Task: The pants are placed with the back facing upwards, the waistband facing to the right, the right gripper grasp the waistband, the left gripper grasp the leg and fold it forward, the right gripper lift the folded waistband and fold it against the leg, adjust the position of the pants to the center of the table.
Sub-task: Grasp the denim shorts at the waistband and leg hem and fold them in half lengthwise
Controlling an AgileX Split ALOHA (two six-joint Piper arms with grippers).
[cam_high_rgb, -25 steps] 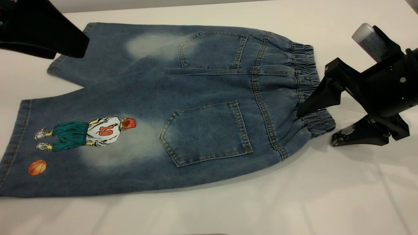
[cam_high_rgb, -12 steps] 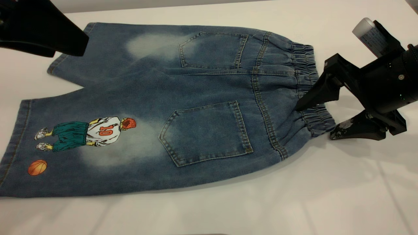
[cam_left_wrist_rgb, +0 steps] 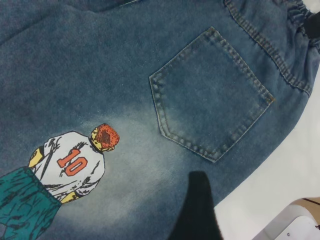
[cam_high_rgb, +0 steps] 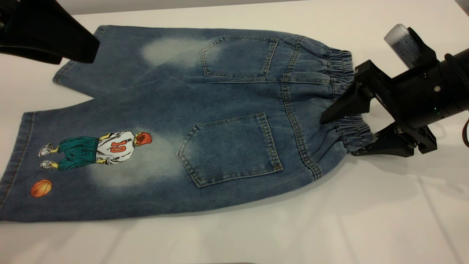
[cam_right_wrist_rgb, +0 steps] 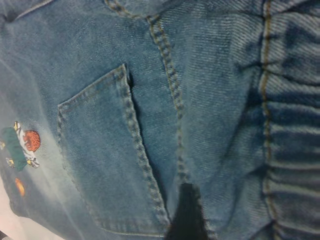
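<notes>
The pants (cam_high_rgb: 165, 110) lie flat on the white table (cam_high_rgb: 366, 220), back pockets up and both legs pointing left. The ruched waistband (cam_high_rgb: 344, 69) faces right. My right gripper (cam_high_rgb: 338, 137) is open and straddles the waistband's near half: one finger reaches over the denim, the other rests low at the band's outer edge. In the right wrist view the waistband (cam_right_wrist_rgb: 290, 125) and a pocket fill the picture. My left gripper (cam_high_rgb: 47, 33) hangs above the far leg's hem at the upper left. The left wrist view shows the basketball-player print (cam_left_wrist_rgb: 70, 165) on the near leg.
Bare tabletop runs along the front and right of the pants. The table's back edge (cam_high_rgb: 220, 5) passes just behind the far leg. A white, wood-edged piece (cam_left_wrist_rgb: 300, 220) shows beyond the table in the left wrist view.
My right gripper has slid left onto the waistband, its upper finger now over the denim and the lower one against the band's edge. The left gripper has stayed put.
</notes>
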